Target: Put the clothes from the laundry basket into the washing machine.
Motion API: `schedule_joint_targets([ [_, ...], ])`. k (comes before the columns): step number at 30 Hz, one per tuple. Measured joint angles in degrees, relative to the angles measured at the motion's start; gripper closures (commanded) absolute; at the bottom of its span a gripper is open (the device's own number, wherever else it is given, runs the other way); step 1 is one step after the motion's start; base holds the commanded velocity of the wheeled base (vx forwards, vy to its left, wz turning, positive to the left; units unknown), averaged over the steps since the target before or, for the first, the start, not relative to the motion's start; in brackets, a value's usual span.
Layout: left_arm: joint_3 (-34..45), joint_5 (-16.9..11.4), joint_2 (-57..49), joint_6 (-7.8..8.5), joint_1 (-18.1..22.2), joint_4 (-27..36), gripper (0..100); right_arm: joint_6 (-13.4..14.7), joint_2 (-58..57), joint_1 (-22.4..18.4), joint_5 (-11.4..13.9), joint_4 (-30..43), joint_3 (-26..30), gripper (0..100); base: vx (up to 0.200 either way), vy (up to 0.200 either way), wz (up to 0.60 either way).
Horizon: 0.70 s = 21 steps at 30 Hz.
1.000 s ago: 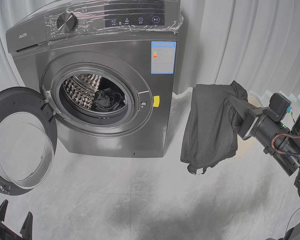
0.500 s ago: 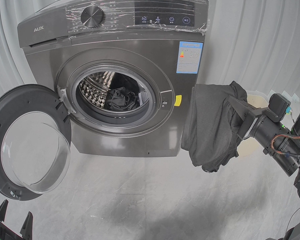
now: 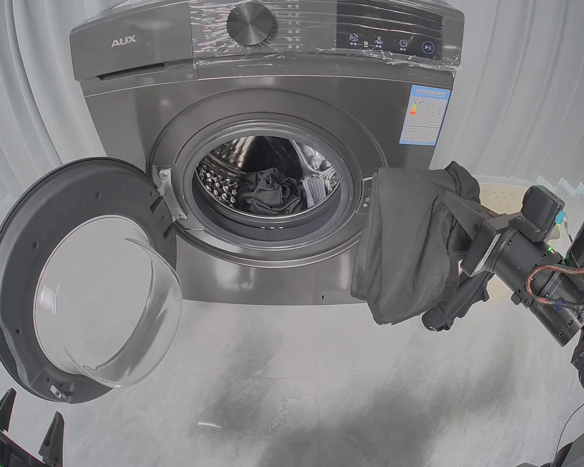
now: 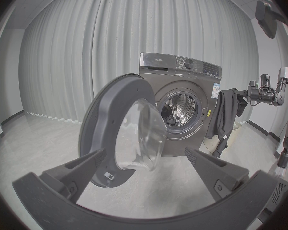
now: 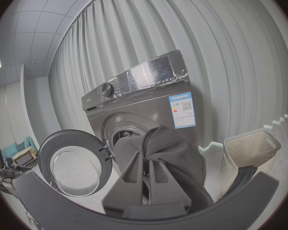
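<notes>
A grey washing machine [image 3: 259,66] stands ahead with its round door [image 3: 78,280] swung open to the left. Dark clothing [image 3: 269,192] lies inside the drum. My right gripper [image 3: 457,205] is shut on a dark grey garment [image 3: 405,241], which hangs in the air just right of the drum opening. The right wrist view shows the fingers [image 5: 136,179] pinched together on the garment [image 5: 172,147]. A cream laundry basket [image 5: 249,154] stands on the floor to the right, behind the garment. My left gripper [image 4: 144,163] is open, low at the left, with nothing in it.
White curtains [image 3: 532,85] hang behind the machine. The open door [image 4: 118,128] juts out over the pale tiled floor [image 3: 292,371] at the left. Open floor lies in front of the machine.
The head view has shifted, so the machine now sits nearer the middle. The held garment hangs closer to the drum opening, and its lower end has swung.
</notes>
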Motion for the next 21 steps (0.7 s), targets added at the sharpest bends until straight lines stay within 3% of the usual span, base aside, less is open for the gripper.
schedule_joint_targets([
  [16, 0.0, 0.0, 0.0, 0.09, 0.0, 0.0, 0, -0.1, 0.0, 1.0, 1.8, 0.0, 2.2, 100, 0.0, 0.0, 0.0],
  [21, 0.0, -0.1, 0.0, 2.06, 0.1, -0.1, 0, 0.1, 0.6, 3.8, 1.6, 0.4, 2.4, 100, 0.0, 0.0, 0.0],
])
